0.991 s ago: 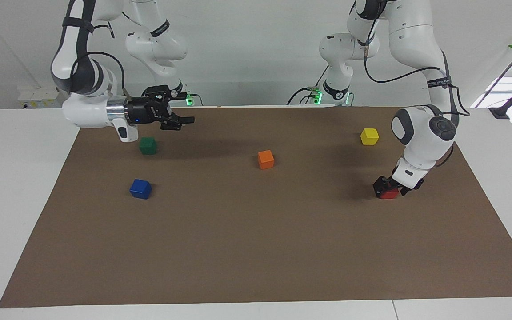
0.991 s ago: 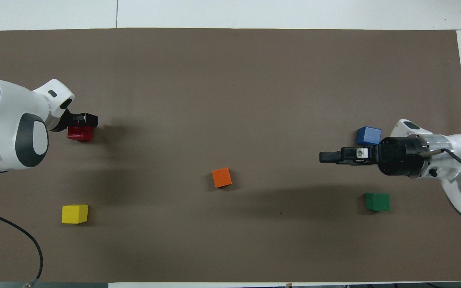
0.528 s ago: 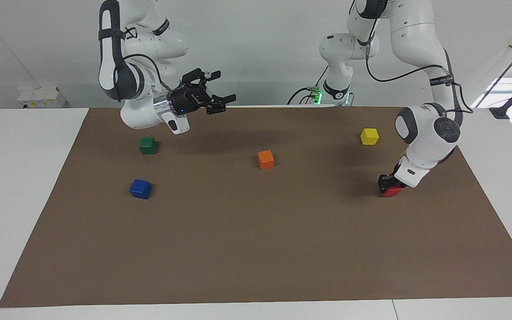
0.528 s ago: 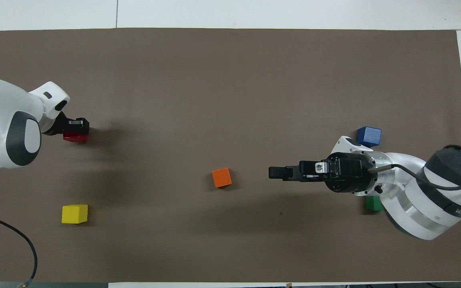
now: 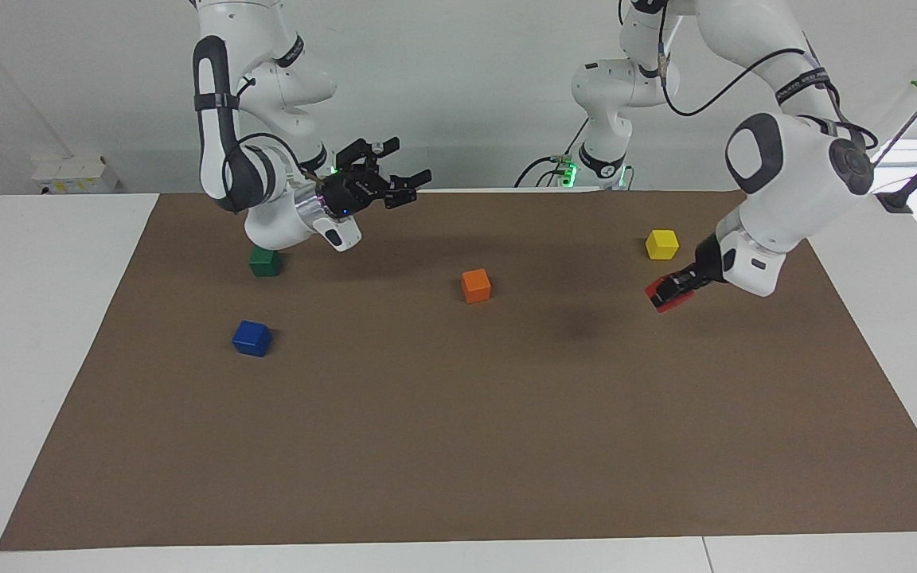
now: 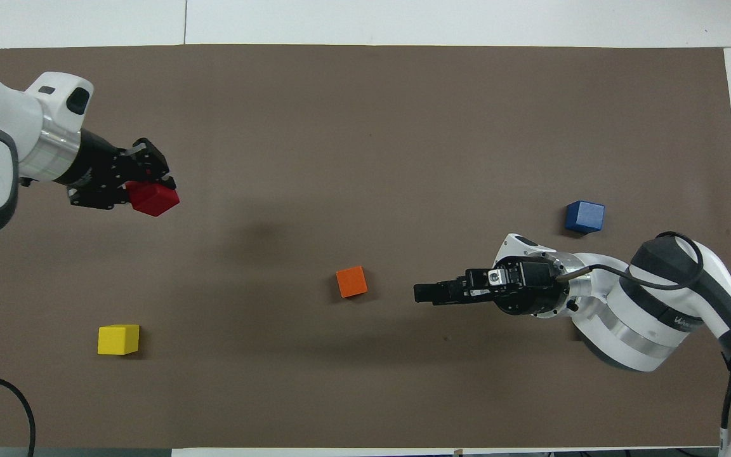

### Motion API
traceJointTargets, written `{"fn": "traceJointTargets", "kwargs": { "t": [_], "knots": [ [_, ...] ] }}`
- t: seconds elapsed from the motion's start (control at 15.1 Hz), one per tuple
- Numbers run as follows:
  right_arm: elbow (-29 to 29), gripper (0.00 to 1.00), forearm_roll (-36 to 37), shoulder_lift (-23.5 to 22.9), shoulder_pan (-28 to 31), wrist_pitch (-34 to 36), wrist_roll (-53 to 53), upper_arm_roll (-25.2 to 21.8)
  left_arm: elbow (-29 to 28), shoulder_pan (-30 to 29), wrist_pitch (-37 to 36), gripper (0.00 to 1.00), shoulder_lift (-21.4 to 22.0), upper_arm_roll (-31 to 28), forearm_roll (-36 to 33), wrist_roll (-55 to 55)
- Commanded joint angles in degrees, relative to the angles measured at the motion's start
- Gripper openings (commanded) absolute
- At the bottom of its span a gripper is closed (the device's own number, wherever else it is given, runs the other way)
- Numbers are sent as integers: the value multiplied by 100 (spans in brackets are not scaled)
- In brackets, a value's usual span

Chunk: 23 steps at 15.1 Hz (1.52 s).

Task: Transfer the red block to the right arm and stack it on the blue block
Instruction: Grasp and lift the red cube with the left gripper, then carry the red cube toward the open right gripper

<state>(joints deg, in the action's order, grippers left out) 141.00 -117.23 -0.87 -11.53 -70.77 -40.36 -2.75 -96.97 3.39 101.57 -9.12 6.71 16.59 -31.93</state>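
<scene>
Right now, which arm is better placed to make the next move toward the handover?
The left. Its tool is shut on the red block, lifted off the mat, so it must carry it inward. The right tool hangs open in the air, pointing toward the middle, ready to receive.

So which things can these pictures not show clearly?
- Green block: the right arm covers it completely in the overhead view and partly in the facing view.
- Red block: the left tool hides part of it in both views.
- Both arms' bases: outside the overhead view.
</scene>
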Motion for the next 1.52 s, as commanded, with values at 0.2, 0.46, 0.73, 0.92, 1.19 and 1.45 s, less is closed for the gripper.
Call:
{"fn": "traceJointTargets", "kwargs": {
  "t": [0.2, 0.46, 0.73, 0.92, 1.19, 1.45],
  "knots": [
    [6, 100, -159, -63, -7, 134, -165, 11, -33, 495, 696, 0, 323, 752, 1443, -3165],
    [-20, 100, -168, -448, -112, 308, -655, 20, -77, 926, 856, 0, 385, 867, 1908, -4503],
    [-178, 100, -168, -862, -130, 529, -921, 20, -86, 1084, 882, 0, 411, 955, 2296, -6355],
    [-371, 100, -177, -1124, -235, 476, -1104, 20, -164, 1418, 1136, 0, 420, 955, 2296, -7500],
    [-635, 100, -177, -1627, -341, 617, -1642, 20, -515, 1682, 1549, 0, 569, 973, 2305, -7924],
    [-715, 100, -238, -1627, -332, 643, -1448, 29, -814, 1823, 1716, 0, 701, 973, 2305, -7995]
  ]
}}
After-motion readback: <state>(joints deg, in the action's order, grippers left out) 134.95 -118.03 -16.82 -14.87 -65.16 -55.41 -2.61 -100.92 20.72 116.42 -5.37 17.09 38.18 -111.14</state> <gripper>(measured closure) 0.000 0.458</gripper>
